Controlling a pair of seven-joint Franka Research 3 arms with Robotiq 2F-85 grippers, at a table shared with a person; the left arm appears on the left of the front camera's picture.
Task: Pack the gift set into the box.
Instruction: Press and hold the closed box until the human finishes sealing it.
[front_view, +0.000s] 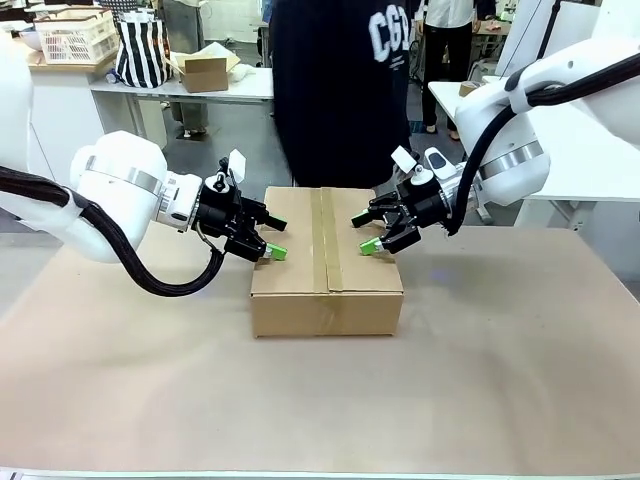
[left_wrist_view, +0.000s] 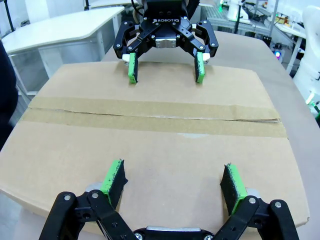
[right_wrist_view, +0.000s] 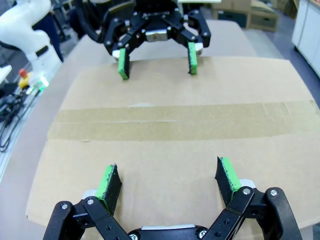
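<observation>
We see the box (front_view: 326, 262) closed at the table's middle, its tape seam (front_view: 328, 240) running front to back. Our left gripper (front_view: 273, 238) and right gripper (front_view: 364, 232) hover over its top, either side of the seam, jaws spread apart. Beyond the box stands a person (front_view: 335, 80).

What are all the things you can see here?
box: 1, brown cardboard, flaps closed, tan tape along the seam, middle of the table.
table: 1, tan top, under the box.
person: 1, dark top with white letters, standing behind the box.
left gripper: 1, black with green pads, open, over the box's left edge.
right gripper: 1, black with green pads, open, over the box's right edge.
</observation>
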